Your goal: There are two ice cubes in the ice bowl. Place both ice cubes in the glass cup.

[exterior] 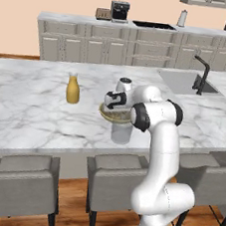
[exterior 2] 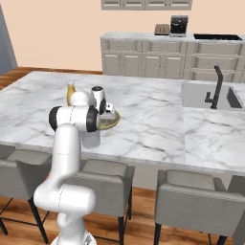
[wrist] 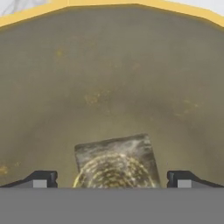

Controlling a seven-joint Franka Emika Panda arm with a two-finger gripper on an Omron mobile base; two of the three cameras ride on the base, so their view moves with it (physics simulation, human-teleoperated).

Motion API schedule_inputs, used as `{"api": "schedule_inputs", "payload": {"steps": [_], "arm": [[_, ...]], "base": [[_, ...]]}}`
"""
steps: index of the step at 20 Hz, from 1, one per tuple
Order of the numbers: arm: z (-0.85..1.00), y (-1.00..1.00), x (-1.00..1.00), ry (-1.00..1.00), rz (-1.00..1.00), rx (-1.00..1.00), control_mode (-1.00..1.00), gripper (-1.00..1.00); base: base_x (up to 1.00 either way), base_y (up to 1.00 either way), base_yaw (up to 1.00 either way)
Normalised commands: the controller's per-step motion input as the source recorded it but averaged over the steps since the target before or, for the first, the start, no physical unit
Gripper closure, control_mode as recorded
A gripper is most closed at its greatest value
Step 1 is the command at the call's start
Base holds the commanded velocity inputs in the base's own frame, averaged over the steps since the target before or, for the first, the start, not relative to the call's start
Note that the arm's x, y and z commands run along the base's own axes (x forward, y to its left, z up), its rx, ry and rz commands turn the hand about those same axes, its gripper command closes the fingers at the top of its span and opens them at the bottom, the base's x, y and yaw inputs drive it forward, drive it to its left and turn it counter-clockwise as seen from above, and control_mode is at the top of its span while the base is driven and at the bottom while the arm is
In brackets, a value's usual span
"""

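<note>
Gripper (wrist: 112, 180), jaws spread, low inside the bowl (wrist: 109, 65), straddling one ice cube (wrist: 114, 161). Glass cup (exterior: 121, 133) stands on the near side of the bowl.

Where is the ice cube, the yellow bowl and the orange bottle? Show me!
ice cube (wrist: 116, 162): hand view, its top face, between the finger tips.
ice bowl (wrist: 109, 65): hand view, its greyish inside wall.
orange bottle (exterior: 73, 91): left base view, the middle of its body.
</note>
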Motion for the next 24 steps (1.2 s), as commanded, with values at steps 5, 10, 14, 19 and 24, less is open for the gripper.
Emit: {"api": "schedule_inputs", "payload": {"steps": [5, 10, 14, 19, 24], "arm": [[-0.01, 0.00, 0.12, -0.01, 0.00, 0.00, -1.00, -1.00], [0.00, 0.00, 0.03, 0.00, 0.00, 0.00, -1.00, 1.00], [0.02, 0.00, -0.08, -0.03, 0.00, 0.00, -1.00, 1.00], [0.57, 0.00, -0.46, -0.14, 0.00, 0.00, -1.00, 1.00], [0.82, 0.00, -0.97, -0.04, -0.05, 0.01, -1.00, 1.00]], "base": [[0.00, 0.00, 0.00], [0.00, 0.00, 0.00], [0.00, 0.00, 0.00], [0.00, 0.00, 0.00], [0.00, 0.00, 0.00]]}}
